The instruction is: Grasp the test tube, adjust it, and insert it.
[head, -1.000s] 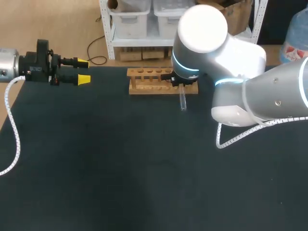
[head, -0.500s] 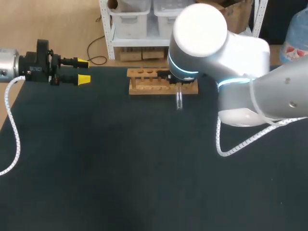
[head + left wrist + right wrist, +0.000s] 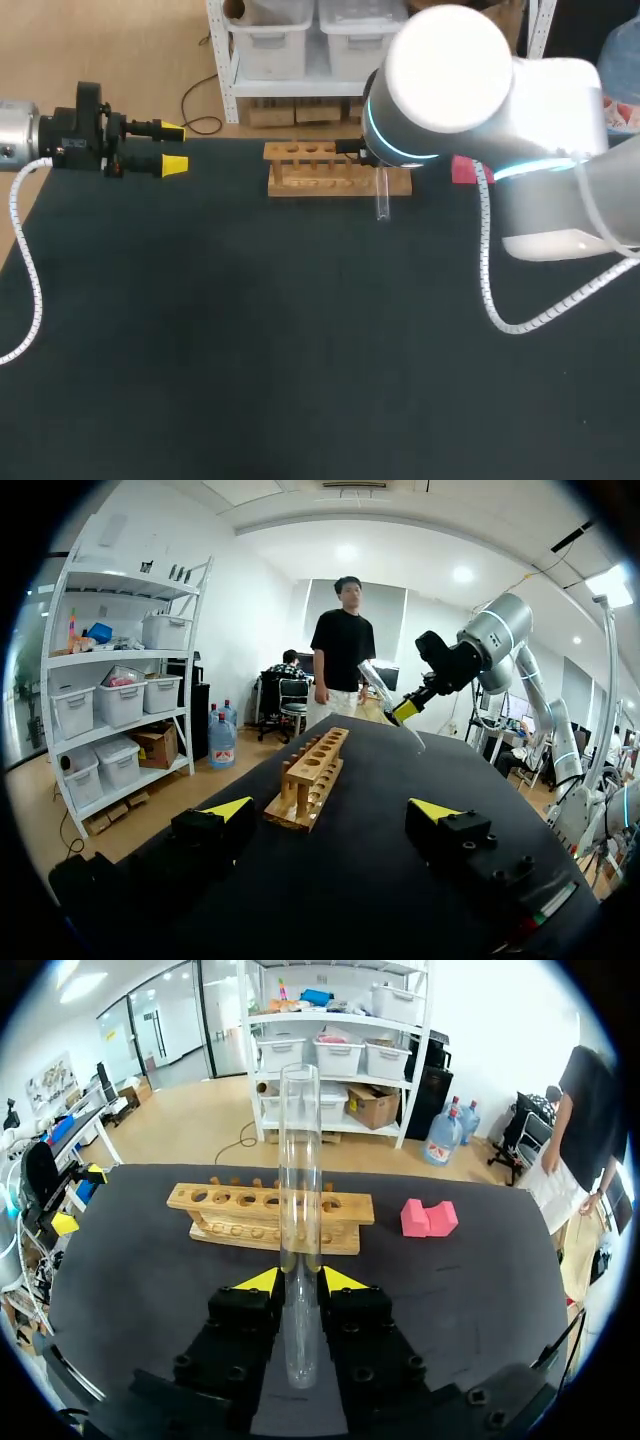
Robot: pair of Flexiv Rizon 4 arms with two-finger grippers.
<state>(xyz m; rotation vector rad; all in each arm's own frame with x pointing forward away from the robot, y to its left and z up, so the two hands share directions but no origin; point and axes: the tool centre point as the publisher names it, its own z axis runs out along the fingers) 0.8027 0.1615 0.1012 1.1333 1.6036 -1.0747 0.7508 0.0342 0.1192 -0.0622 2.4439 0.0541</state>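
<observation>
Clear, smooth, glossy test tube (image 3: 300, 1210); glass or plastic, can't tell. Pale bare wood on rack (image 3: 320, 170), matt. Dark matt tabletop (image 3: 250, 350), looks like a cloth or felt cover, no glare. Matt black, plastic-looking body on right hand (image 3: 298, 1278), bright yellow tips with a dull finish; same on left hand (image 3: 174, 147). Smooth glossy white and silver-grey arm shell (image 3: 470, 90), strong highlights. Pink block (image 3: 428, 1218) matt, foam-like. White coiled cable (image 3: 25, 270), plastic, slight sheen.
</observation>
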